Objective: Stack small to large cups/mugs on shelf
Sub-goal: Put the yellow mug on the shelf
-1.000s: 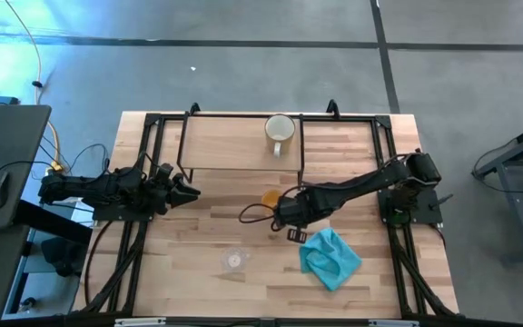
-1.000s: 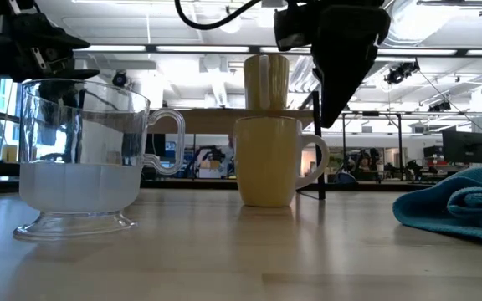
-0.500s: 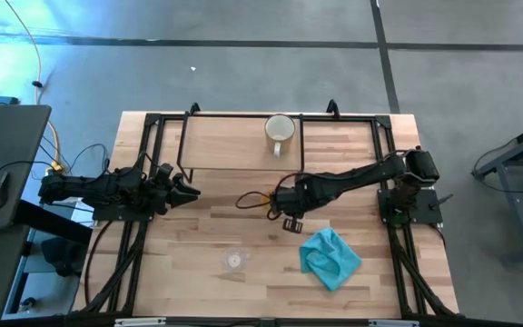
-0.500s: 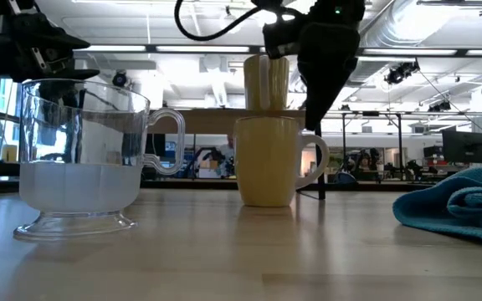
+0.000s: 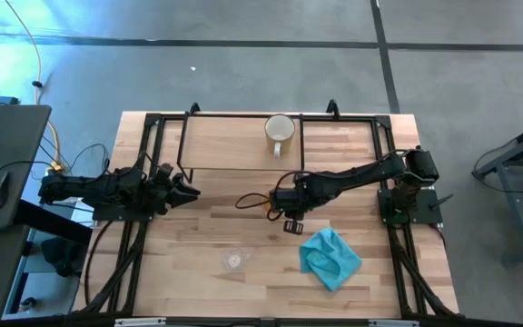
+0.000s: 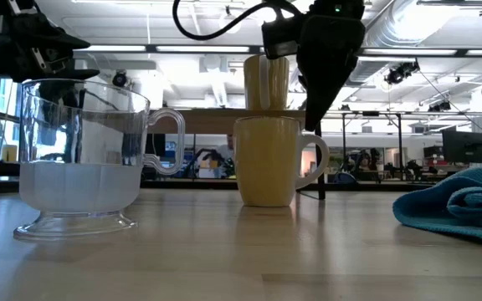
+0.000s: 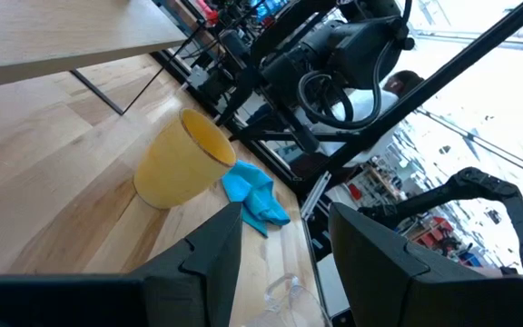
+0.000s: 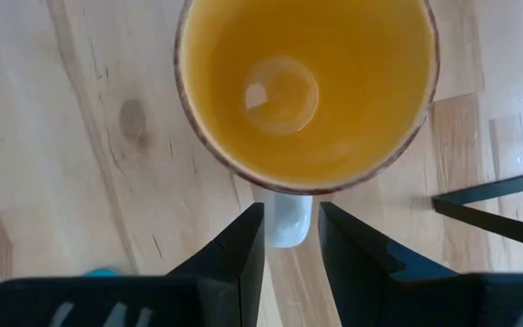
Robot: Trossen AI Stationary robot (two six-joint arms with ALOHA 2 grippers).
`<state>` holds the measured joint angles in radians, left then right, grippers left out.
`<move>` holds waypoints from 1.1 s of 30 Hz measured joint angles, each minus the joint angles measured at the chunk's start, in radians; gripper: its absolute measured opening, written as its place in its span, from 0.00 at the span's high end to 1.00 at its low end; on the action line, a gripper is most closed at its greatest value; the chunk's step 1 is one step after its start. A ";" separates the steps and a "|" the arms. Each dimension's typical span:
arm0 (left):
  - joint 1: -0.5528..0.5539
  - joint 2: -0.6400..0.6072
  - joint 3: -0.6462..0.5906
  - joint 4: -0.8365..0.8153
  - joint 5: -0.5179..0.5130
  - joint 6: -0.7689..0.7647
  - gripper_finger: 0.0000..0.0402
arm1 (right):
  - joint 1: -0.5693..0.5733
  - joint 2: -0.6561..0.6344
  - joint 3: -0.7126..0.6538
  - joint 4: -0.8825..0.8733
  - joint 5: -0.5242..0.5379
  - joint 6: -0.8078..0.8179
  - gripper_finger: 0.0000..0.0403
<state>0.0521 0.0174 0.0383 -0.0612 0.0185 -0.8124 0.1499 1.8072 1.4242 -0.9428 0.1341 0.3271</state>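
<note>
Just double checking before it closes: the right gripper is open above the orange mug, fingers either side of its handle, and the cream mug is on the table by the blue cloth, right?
Not quite. The high view shows the cream mug on the shelf, not by the blue cloth. The right gripper is open over the orange mug, straddling its handle.

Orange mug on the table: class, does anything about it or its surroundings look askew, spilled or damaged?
Nothing stands out. The orange mug stands upright and empty on the table, no spill around it. The right end effector hangs over it, fingers open either side of the handle. The cream mug sits upright on the shelf.
</note>
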 joint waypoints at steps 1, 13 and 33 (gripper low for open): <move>0.000 0.000 0.000 0.000 0.000 0.000 0.62 | -0.003 0.000 0.000 0.000 0.000 -0.001 0.75; 0.000 0.000 0.000 0.000 0.000 0.000 0.62 | -0.008 0.018 0.000 0.004 -0.024 -0.014 0.75; 0.000 0.000 0.000 0.000 0.000 0.000 0.62 | -0.020 0.062 0.000 0.006 -0.039 -0.012 0.76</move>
<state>0.0521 0.0170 0.0383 -0.0612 0.0181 -0.8124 0.1301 1.8694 1.4242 -0.9367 0.0956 0.3155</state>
